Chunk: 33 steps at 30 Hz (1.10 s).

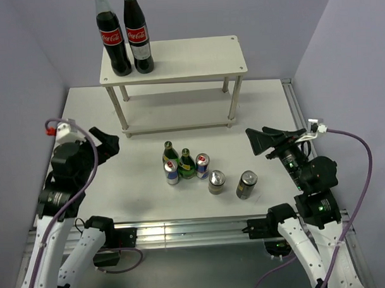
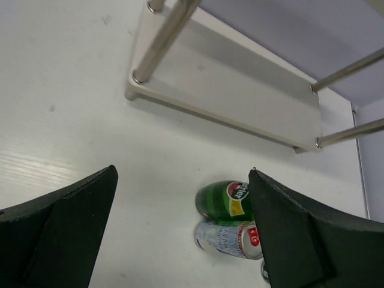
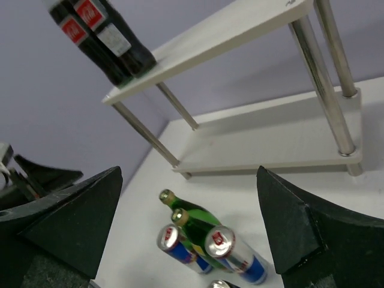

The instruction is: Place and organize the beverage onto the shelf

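The six small drinks stand clustered on the table in front of the white two-tier shelf [image 1: 177, 63]. Two green bottles [image 1: 170, 155] [image 1: 186, 163], two blue-and-silver cans [image 1: 172, 173] [image 1: 203, 166] and two black cans [image 1: 216, 182] [image 1: 246, 184] are upright. My left gripper [image 1: 106, 147] is open and empty, left of the cluster. My right gripper [image 1: 263, 141] is open and empty, right of it. The left wrist view shows a green bottle [image 2: 225, 198] and a blue-and-silver can [image 2: 231, 238]. The right wrist view shows both bottles [image 3: 186, 211] and both blue-and-silver cans [image 3: 237, 254].
Two large cola bottles [image 1: 113, 39] [image 1: 138, 35] stand on the left end of the shelf's top board. The lower board [image 1: 179, 113] holds nothing. Purple walls close the table on three sides. A metal rail [image 1: 183, 229] runs along the near edge.
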### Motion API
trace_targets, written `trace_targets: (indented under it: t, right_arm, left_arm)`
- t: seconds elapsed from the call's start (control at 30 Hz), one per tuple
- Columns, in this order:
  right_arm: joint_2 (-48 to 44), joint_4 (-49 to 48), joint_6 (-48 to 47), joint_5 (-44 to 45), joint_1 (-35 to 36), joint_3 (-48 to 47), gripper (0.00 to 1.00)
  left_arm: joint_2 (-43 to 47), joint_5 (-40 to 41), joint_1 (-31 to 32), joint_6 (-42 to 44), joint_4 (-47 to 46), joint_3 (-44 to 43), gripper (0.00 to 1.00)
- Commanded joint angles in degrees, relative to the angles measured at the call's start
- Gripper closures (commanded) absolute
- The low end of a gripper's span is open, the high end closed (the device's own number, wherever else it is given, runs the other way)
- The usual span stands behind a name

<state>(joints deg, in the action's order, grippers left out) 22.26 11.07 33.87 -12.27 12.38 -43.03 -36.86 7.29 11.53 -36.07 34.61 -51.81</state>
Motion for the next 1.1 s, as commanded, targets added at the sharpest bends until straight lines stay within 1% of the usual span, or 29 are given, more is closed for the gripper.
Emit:
trace_targets:
  t: [0.0,0.03,0.07,0.1,0.17,0.2,0.23,0.27,0.3,0.33,0.37,0.43,0.47,0.53,0.57,0.63,0.67,0.73,0.77,0.8,0.87,0.9,0.93,0.97,1.0,1.03,1.07]
  right_arm:
    - [-3.35,0.02,8.99,2.26,0.36,2.84,0.00]
    - [-6.41,-3.04,11.02,-0.44,0.36,5.12,0.00]
    - [-8.09,-10.73,11.91,-2.73,0.28,10.19,0.00]
    - [-9.59,-15.07,13.58,-7.28,0.27,12.85,0.00]
    - [-12.15,-21.33,18.76,-6.37,0.27,18.56,0.00]
    - [-11.98,-20.66,19.82,-6.10,0.36,18.94,0.00]
    - [-10.76,-17.78,19.05,-3.23,0.36,18.16,0.00]
    - [-9.70,-8.35,17.82,-1.54,0.28,14.41,0.00]
    - [-8.91,-4.00,15.03,0.30,0.27,12.63,0.00]
    - [-7.94,4.05,13.69,5.37,0.27,9.05,0.00]
    - [-7.76,7.09,11.85,7.42,0.36,7.53,0.00]
    - [-7.32,13.34,8.61,14.52,0.36,2.71,0.00]
    - [-6.80,19.45,7.80,17.69,0.45,0.77,0.00]
    - [-3.47,24.85,6.31,21.05,0.45,-4.31,0.00]
    - [-1.89,29.23,5.78,22.89,0.54,-5.83,0.00]
    - [3.38,33.46,3.41,23.78,0.54,-9.33,0.00]
    - [5.32,35.06,2.88,25.79,0.89,-10.58,0.00]
    - [9.70,37.08,1.47,27.65,2.46,-12.68,0.00]
    - [11.38,38.05,1.38,29.13,3.95,-13.65,0.00]
    - [14.79,38.93,2.51,34.19,8.32,-14.53,0.00]
    - [18.59,42.52,4.79,40.62,14.83,-16.99,0.00]
    - [22.87,44.28,8.28,46.32,18.43,-18.05,0.00]
    - [25.09,46.13,10.76,49.85,25.69,-19.97,0.00]
    - [26.68,51.37,14.09,53.28,29.33,-20.86,0.00]
    - [28.26,53.94,20.82,56.28,33.02,-21.39,0.00]
    - [28.36,58.41,24.46,60.48,39.06,-21.75,0.00]
    - [27.84,59.58,26.93,61.31,40.86,-21.40,0.00]
  left_arm:
    - [5.73,8.09,0.51,3.82,3.10,1.36,0.02]
    - [6.79,6.53,0.95,4.69,1.88,1.62,0.02]
    - [8.37,5.38,0.95,5.57,0.73,1.89,0.02]
    - [8.99,5.80,0.95,5.49,0.20,2.15,0.02]
    - [9.88,6.77,0.86,5.58,-0.07,3.12,0.02]
    - [9.97,7.82,0.86,5.32,0.37,3.12,0.02]
    - [9.97,8.00,0.86,5.05,0.63,3.12,0.02]
    - [10.32,7.83,0.86,5.14,0.55,3.12,0.02]
    - [10.58,7.57,0.86,5.22,0.37,3.38,0.02]
    - [10.93,7.65,0.86,5.31,0.20,3.47,0.03]
    - [11.46,7.91,0.86,5.14,0.37,3.47,0.03]
    - [12.07,9.05,0.86,4.79,0.55,3.56,0.03]
    - [12.77,9.32,0.86,4.79,0.46,3.65,0.03]
    - [13.39,9.94,0.86,4.61,0.63,3.74,0.03]
    - [13.92,10.11,0.86,4.52,0.63,3.82,0.03]
    - [14.36,10.46,0.69,4.43,0.81,3.74,0.03]
    - [14.80,10.55,0.60,4.35,0.81,3.74,0.04]
    - [15.06,10.64,0.25,4.35,0.72,3.82,0.04]
    - [15.24,10.47,0.16,4.43,0.72,3.82,0.04]
    - [15.24,10.46,-0.01,4.35,0.72,3.91,0.04]
    - [15.33,10.55,-0.28,4.43,0.72,3.91,0.04]
    - [15.33,10.64,-0.28,4.35,0.72,3.91,0.04]
    - [15.33,10.64,-0.37,4.43,0.81,3.91,0.04]
    - [15.33,10.81,-0.37,4.35,0.81,3.91,0.05]
    - [15.42,10.90,-0.37,4.35,0.81,3.91,0.05]
    - [15.68,10.99,-0.37,4.35,0.81,4.09,0.05]
    - [15.85,11.17,-0.37,4.35,0.72,4.00,0.05]
